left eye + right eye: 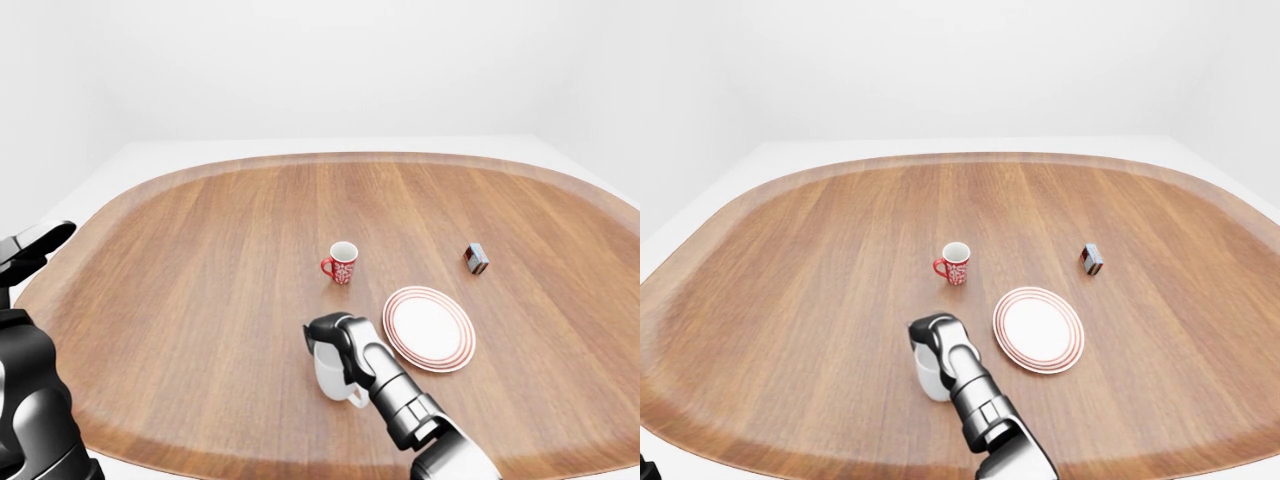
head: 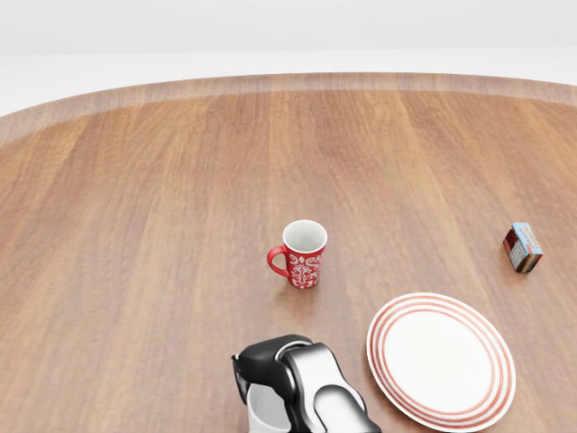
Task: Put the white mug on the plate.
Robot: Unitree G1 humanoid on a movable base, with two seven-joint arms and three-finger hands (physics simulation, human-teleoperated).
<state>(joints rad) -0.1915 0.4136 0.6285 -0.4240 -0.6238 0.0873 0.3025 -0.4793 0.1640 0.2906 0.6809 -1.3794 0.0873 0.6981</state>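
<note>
The white mug (image 1: 333, 384) stands on the wooden table (image 1: 200, 260) near the bottom centre of the left-eye view, left of the plate. The white plate with red rings (image 1: 430, 327) lies flat and bare. My right hand (image 1: 330, 336) sits over the mug's top, with its fingers curled down round the rim and the mug's left side; the mug's opening is hidden under it. The hand also shows in the head view (image 2: 270, 370). My left hand (image 1: 35, 246) is at the left edge of the left-eye view, open and empty, far from the mug.
A red patterned mug (image 1: 342, 263) stands upright above the white mug, its handle to the left. A small box (image 1: 477, 258) lies on the table to the right, above the plate. The table's rim (image 1: 330, 158) curves round at the top.
</note>
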